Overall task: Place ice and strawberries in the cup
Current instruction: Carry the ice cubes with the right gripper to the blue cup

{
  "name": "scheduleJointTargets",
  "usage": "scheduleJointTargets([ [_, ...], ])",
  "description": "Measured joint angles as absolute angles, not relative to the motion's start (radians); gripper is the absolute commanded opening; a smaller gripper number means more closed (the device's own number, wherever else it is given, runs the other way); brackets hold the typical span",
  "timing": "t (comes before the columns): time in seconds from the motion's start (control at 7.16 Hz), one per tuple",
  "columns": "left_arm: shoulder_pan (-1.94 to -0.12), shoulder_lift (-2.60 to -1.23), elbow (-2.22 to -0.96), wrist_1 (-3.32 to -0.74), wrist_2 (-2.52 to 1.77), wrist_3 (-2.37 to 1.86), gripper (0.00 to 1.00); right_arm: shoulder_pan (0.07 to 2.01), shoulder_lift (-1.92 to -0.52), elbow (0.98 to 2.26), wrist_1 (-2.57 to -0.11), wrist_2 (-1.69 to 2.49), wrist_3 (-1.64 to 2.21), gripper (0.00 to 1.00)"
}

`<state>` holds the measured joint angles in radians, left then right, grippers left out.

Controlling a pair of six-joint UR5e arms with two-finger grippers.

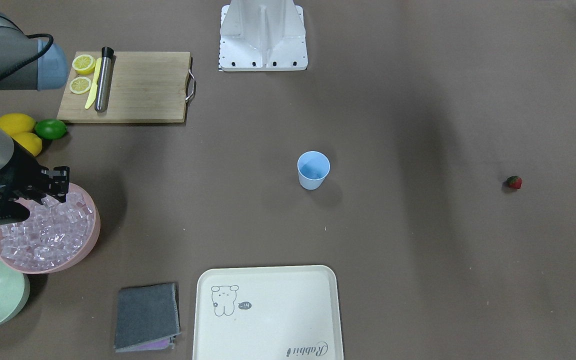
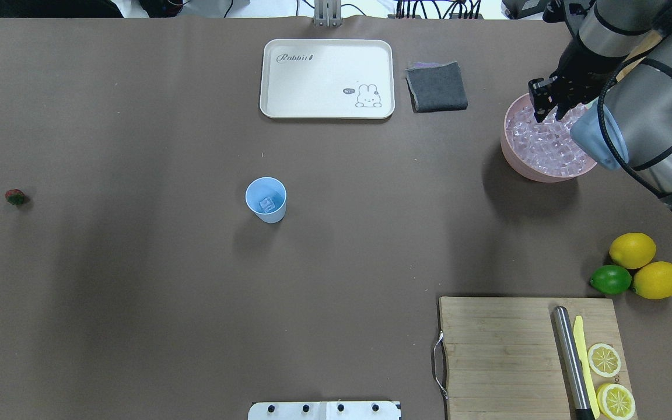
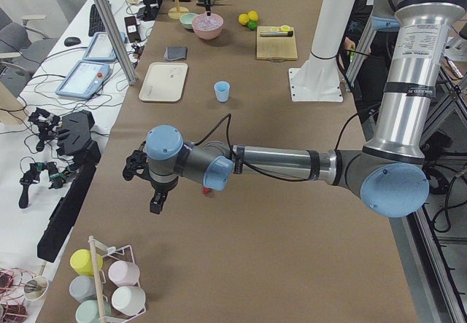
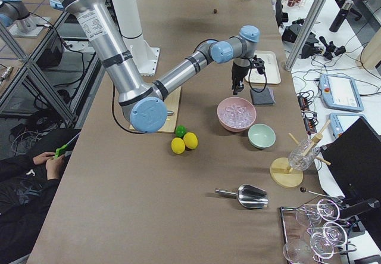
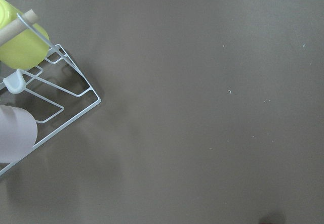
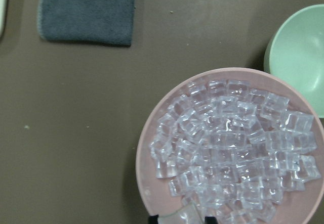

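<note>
Looking from the operators' side, the right gripper [image 1: 58, 194] hangs over the pink bowl [image 1: 96, 229], the cup [image 1: 313, 172] well off toward mid-table. Overhead adds an ice cube [image 2: 266, 203] inside that cup and the strawberry [image 2: 15, 197] on the left arm's side. Only the right wrist view shows it pinching another cube; whether the left gripper [image 3: 155, 197] is open, I cannot tell.

You have a cream rabbit tray [image 2: 312, 87] beside a grey cloth [image 2: 436, 86], and a wooden cutting board [image 2: 499, 356] bearing two lemon slices [image 2: 604, 360].

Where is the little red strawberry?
In the overhead view the strawberry lies alone at the far left, on the robot's left side, level with the blue cup but far from it.
</note>
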<state>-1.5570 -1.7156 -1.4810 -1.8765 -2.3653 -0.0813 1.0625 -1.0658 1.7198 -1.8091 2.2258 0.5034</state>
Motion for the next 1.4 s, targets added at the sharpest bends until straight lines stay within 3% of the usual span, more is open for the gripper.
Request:
scheduleJointTargets([
  [0.7,-1.557,-1.723,-1.455,-1.880,-2.365,-0.080,0.98,0.860,-0.880,1.702,-1.475,2.228,1.127,0.00],
  [1.4,-1.556,-1.731,-1.431,-1.884,-2.365,-0.074,0.98,0.556,-0.670,1.585,-1.449,1.899,1.420,0.00],
])
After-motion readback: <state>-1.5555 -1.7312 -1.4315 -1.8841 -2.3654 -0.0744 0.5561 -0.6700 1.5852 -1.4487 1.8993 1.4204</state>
